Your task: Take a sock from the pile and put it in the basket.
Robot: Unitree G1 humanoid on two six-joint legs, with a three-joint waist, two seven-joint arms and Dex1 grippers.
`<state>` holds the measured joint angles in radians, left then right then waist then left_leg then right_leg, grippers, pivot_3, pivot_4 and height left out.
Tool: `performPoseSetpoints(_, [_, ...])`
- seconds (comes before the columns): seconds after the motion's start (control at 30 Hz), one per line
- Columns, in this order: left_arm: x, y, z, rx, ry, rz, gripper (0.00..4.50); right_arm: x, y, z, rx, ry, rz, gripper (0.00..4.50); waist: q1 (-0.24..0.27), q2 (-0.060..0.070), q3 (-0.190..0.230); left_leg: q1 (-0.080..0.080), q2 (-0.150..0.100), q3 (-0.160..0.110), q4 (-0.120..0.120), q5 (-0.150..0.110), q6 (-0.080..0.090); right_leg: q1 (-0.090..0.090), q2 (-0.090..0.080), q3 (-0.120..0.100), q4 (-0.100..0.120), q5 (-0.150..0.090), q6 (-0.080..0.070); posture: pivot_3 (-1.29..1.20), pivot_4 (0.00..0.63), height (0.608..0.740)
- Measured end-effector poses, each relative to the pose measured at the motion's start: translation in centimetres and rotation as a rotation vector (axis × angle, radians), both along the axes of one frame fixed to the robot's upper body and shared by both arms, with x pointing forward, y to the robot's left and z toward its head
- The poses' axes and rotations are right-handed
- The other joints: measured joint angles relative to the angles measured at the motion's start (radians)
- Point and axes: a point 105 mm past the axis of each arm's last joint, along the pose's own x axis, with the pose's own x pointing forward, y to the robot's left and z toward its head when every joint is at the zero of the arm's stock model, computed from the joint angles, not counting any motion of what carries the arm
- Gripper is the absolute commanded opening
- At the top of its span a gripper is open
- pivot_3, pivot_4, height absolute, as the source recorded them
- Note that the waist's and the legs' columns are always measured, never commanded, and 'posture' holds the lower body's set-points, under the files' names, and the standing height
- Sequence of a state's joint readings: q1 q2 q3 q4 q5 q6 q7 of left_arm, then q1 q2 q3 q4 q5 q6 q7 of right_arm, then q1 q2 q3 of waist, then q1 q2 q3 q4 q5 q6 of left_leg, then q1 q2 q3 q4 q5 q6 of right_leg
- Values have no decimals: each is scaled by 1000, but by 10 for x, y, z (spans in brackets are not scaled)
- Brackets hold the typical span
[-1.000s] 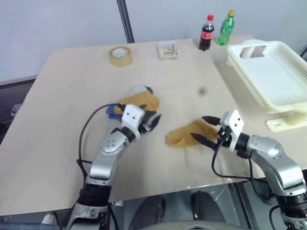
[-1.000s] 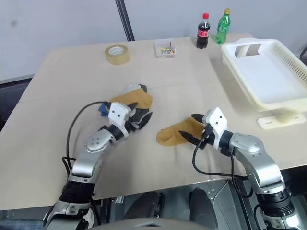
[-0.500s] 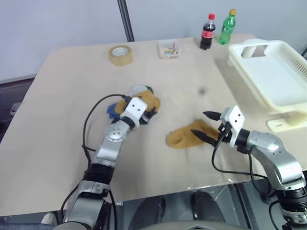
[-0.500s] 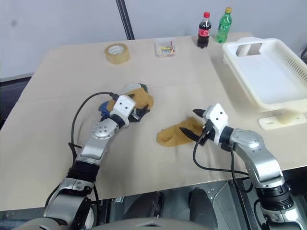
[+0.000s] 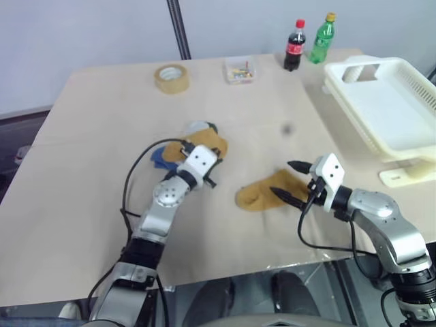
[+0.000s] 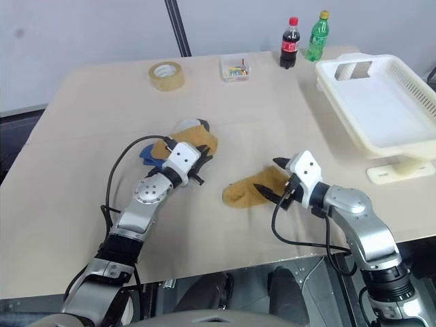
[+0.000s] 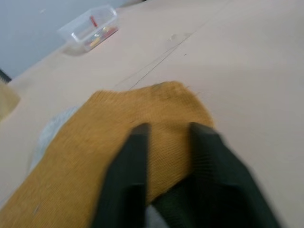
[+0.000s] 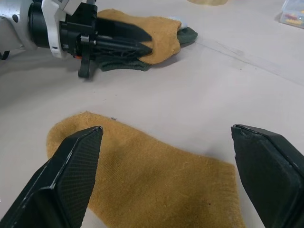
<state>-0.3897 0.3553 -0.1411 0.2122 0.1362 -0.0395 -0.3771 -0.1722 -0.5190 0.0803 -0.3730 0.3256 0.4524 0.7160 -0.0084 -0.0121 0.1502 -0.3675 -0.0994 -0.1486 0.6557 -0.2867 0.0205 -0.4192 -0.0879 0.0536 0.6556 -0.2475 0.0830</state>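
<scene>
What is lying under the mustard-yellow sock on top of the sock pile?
Under the mustard-yellow sock a blue sock, a dark grey sock and a pale grey-white one stick out. How they lie beneath it is covered.

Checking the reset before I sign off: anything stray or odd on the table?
One mustard sock lies on its own on the table, apart from the pile, between the open right gripper fingers. The basket is empty. Nothing looks spilled or damaged.
</scene>
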Motion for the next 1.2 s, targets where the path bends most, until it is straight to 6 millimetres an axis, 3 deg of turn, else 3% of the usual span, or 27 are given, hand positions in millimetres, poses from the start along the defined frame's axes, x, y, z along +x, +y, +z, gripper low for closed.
performPoseSetpoints(0.43, [6,-2,1,-1,-25,24,262,0,2,-1,0,-4,0,4500,-1,0,0,0,0,0,0,0,0,0,0,0,1,0,0,0,150,740])
performPoseSetpoints(0.53, [5,-6,3,-31,-18,3,1508,-1,4,-2,-2,-2,9,4500,-2,0,0,0,0,0,0,0,0,0,0,0,1,0,0,0,150,740])
performPoseSetpoints(0.63, [5,-8,3,-29,-29,7,3153,-2,4,-4,-4,1,8,4500,-1,0,0,0,0,0,1,0,0,0,0,0,1,0,0,0,150,740])
performPoseSetpoints(0.67, [5,-8,3,-28,-30,7,3327,-2,4,-4,-4,1,8,4500,-1,0,0,0,0,0,1,0,0,0,0,0,1,0,0,0,150,740])
performPoseSetpoints(0.8, [12,-16,8,-4,-62,30,3327,-2,5,-3,-5,-7,12,4500,0,0,0,0,0,0,2,0,0,0,0,0,2,0,0,0,150,740])
performPoseSetpoints(0.87, [16,-14,7,10,-61,58,2741,-2,5,-3,-6,-9,10,4500,-2,0,0,0,0,0,2,0,0,0,0,0,2,0,0,0,150,740])
performPoseSetpoints(1.2, [20,-8,1,59,-47,111,2741,-3,7,2,14,-45,26,4500,-3,0,0,0,0,0,3,0,0,0,0,0,3,0,0,0,150,740])
